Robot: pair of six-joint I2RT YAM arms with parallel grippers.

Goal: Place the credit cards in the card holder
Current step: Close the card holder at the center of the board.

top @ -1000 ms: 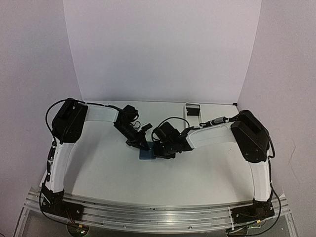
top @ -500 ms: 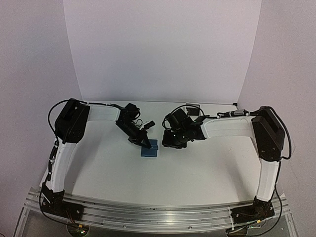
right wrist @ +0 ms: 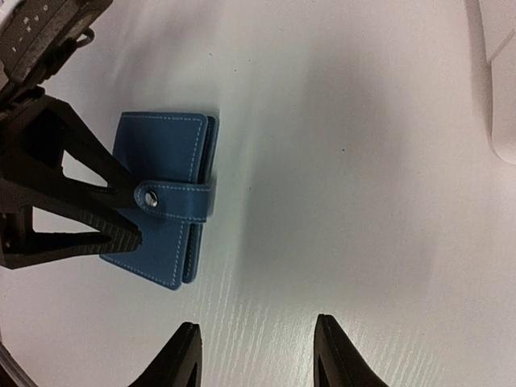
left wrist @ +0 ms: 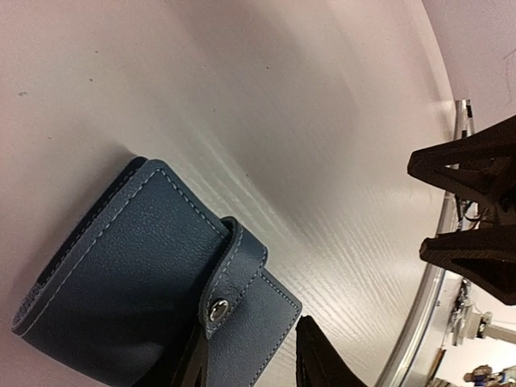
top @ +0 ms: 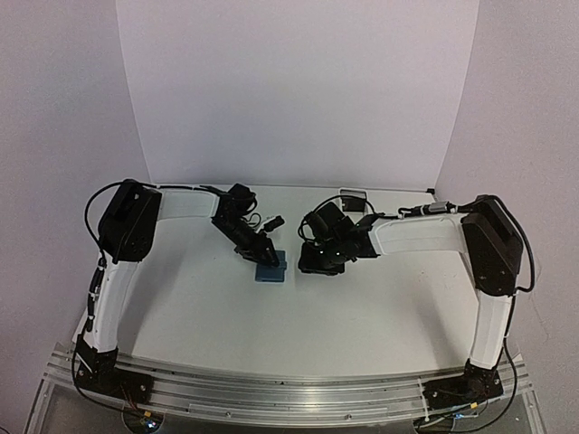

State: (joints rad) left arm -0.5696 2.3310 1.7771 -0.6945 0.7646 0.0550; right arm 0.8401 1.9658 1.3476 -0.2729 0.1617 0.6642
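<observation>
The card holder (top: 270,268) lies closed on the table, dark blue with its snap tab fastened; it also shows in the left wrist view (left wrist: 137,274) and the right wrist view (right wrist: 165,210). My left gripper (top: 263,248) is open right at it (left wrist: 250,363): one finger rests over the holder near the snap, the other is off its corner above the table. My right gripper (top: 317,259) is open and empty (right wrist: 254,355), to the right of the holder and apart from it. No credit cards are in view.
A long white tray (top: 351,199) stands at the back of the table behind the right arm; its edge shows in the right wrist view (right wrist: 500,81). The metal rail (top: 289,389) runs along the near table edge.
My right gripper has pulled back from the card holder to the right and now hangs beside it. My left gripper has shifted slightly toward the back, staying at the holder.
</observation>
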